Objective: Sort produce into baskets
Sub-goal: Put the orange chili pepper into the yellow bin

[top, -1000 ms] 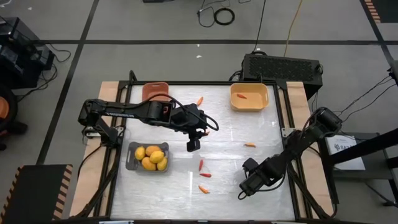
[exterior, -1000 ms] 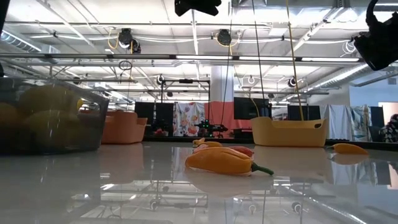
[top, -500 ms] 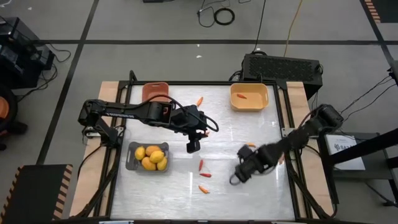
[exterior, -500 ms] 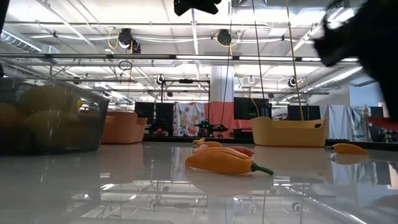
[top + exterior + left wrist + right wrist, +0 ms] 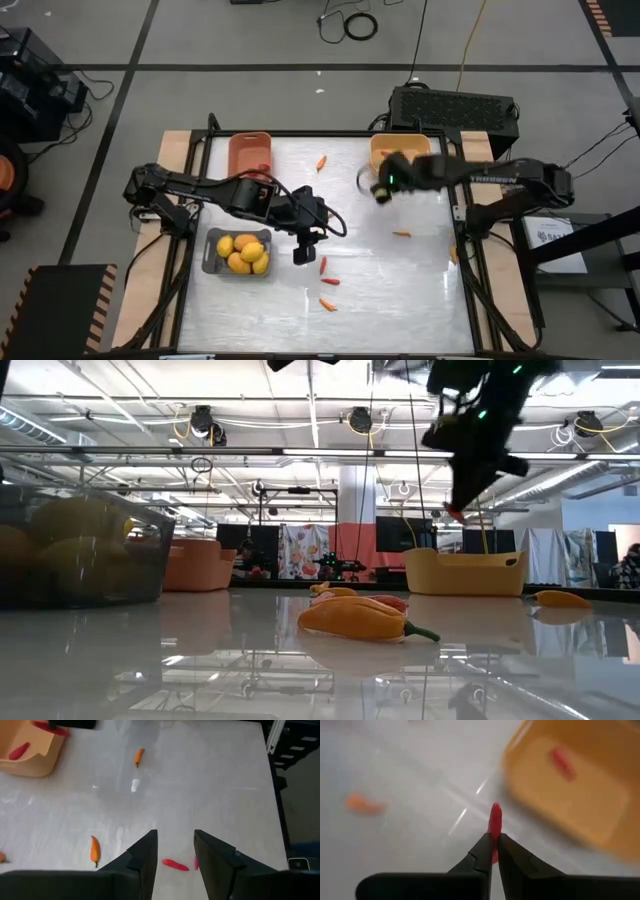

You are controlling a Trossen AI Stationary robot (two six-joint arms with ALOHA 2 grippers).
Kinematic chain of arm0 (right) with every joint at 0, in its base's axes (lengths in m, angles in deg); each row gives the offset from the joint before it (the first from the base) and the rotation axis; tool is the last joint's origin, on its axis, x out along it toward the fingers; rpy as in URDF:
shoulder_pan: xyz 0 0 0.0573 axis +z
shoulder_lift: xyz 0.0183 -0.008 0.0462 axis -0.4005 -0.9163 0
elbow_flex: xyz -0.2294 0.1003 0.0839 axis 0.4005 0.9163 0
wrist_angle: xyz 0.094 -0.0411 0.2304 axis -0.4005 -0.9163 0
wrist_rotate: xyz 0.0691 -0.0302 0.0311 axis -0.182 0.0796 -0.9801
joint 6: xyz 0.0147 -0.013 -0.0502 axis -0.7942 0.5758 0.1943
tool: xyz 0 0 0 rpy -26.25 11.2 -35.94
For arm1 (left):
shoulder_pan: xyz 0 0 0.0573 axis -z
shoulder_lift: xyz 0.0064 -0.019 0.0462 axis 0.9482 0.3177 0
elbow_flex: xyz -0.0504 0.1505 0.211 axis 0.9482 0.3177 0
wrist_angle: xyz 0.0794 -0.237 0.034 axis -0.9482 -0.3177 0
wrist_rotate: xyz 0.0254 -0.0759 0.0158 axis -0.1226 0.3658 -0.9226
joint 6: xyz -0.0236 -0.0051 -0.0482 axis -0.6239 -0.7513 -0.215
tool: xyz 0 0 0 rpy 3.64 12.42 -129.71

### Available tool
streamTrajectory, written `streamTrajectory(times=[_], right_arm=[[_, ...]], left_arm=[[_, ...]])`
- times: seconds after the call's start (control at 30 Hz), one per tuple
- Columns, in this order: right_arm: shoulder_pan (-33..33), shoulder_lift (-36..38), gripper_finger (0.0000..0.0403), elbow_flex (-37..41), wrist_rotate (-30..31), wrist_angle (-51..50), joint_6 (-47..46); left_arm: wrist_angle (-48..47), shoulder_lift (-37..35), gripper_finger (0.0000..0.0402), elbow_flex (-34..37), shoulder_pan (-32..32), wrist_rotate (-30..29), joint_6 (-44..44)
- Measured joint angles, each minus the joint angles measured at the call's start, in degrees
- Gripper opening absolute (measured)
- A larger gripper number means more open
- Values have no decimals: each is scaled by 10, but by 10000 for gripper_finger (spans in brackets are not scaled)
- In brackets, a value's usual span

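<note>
My right gripper [image 5: 495, 836] is shut on a small red pepper [image 5: 495, 820] and hangs above the table just short of the yellow basket [image 5: 400, 157], which holds one red pepper [image 5: 561, 759]. My left gripper [image 5: 175, 842] stands open above the table's middle, over a red pepper [image 5: 175, 865] lying on the table. More peppers lie loose on the table: orange ones [image 5: 402, 233] [image 5: 327, 304] [image 5: 321, 162] and red ones [image 5: 323, 264]. The grey basket [image 5: 213, 262] holds several yellow fruits. The salmon basket [image 5: 250, 150] stands at the far left. My right gripper pinches one end of the red pepper [image 5: 494, 831] between its two fingertips. The fingers slant down and the pepper lies along them, its free end [image 5: 495, 809] sticking out past the tips. It is lifted clear of the table.
Wooden rails [image 5: 182, 150] run along the table's left and right edges. A black box [image 5: 452, 105] sits behind the yellow basket. In the low view two peppers [image 5: 365, 618] lie close by, the grey basket [image 5: 80, 550] at the left.
My right gripper has swung from the table's near right corner up and toward the far edge, to just beside the yellow basket, turning as it went and staying shut. My left gripper has shifted a little toward the near edge.
</note>
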Motion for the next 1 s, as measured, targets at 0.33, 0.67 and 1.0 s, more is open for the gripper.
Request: streamTrajectory(times=[0.33,0.67,1.0], right_arm=[[-212,-52,22,0,-45,99,180],[-254,-112,80,0,-70,99,236],[-231,-76,147,-13,-200,41,215]], left_arm=[[-3,0,135,0,7,-52,-36],[-4,0,134,0,7,-75,-38],[-33,0,135,1,7,-75,-26]])
